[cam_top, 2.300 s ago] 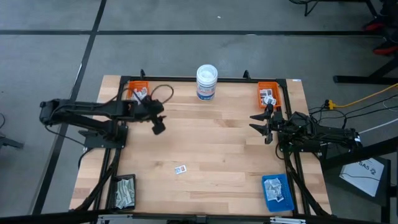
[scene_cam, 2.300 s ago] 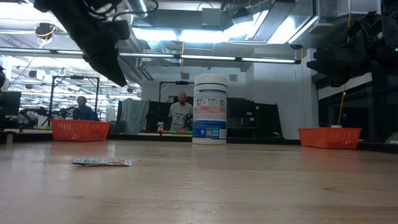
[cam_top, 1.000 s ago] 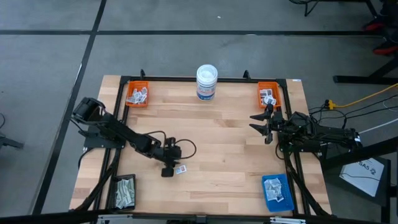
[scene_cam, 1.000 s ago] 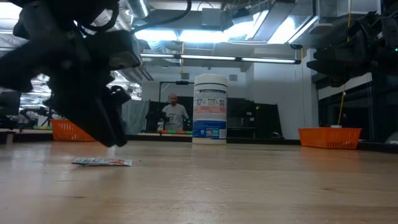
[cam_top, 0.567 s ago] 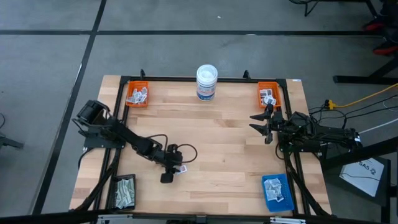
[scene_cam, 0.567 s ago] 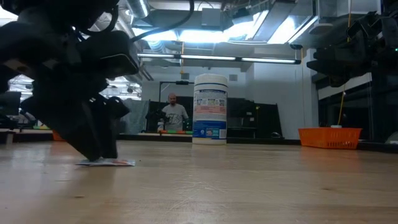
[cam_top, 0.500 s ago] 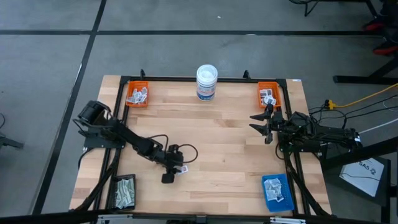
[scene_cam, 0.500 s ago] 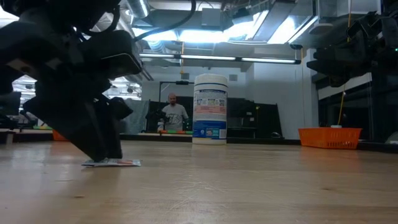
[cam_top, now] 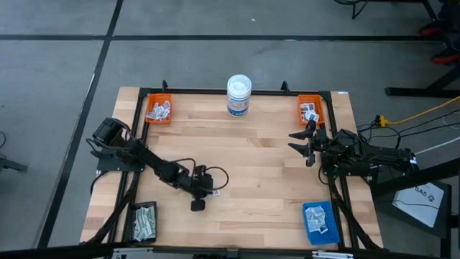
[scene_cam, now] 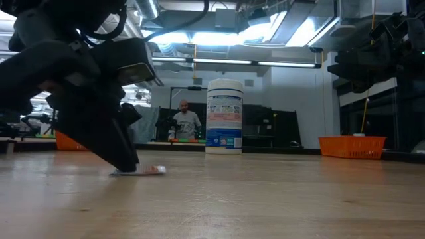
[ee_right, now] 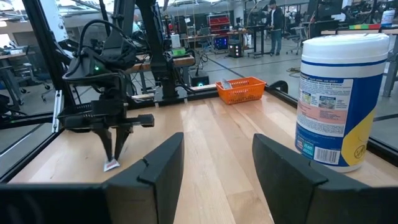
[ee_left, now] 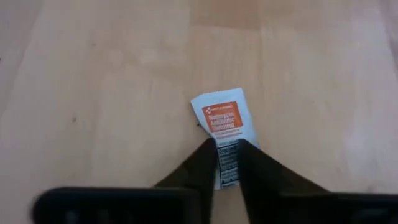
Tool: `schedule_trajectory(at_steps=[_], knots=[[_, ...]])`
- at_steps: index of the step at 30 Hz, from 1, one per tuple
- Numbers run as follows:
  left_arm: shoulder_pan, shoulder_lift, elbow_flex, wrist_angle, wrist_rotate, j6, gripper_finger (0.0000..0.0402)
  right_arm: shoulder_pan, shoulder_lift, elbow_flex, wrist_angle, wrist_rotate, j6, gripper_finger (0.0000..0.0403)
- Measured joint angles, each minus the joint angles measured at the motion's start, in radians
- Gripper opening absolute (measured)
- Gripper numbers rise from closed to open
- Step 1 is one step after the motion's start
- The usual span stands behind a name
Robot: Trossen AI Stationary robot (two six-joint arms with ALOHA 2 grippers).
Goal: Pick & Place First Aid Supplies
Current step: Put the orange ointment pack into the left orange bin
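The left gripper (ee_left: 228,163) pinches a packet (ee_left: 224,129) (white, orange label) lying flat on the table (cam_top: 259,158). The right gripper (cam_top: 300,142) waits open near an orange tray (cam_top: 310,110) holding packets. Another orange tray (cam_top: 159,110), a black bin (cam_top: 143,221) and a blue tray (cam_top: 319,221) also hold supplies.

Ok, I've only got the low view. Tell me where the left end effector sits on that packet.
Observer: Left wrist view: the left end effector is over the packet's barcode end; it lies flat on the table.
Operator: Read me its print.
Observer: White, with an orange panel above the barcode.
Operator: Now report the right arm.
Observer: High view: the right end effector waits open by the table's right edge, near the orange tray.
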Motion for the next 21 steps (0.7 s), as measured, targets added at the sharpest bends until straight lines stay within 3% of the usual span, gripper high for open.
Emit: schedule_trajectory(at_steps=[4,13,21], knots=[[0.005,-0.002,-0.001,-0.008,-0.010,-0.011,0.0010,0.000,0.000,0.000,0.000,0.000,0.000,0.0191],[0.076,-0.141,-0.016,-0.170,0.026,-0.015,0.0002,0.000,0.000,0.000,0.000,0.000,0.000,0.0191],[0.166,-0.349,-0.014,-0.351,-0.052,0.005,0.0001,0.000,0.000,0.000,0.000,0.000,0.000,0.0191]])
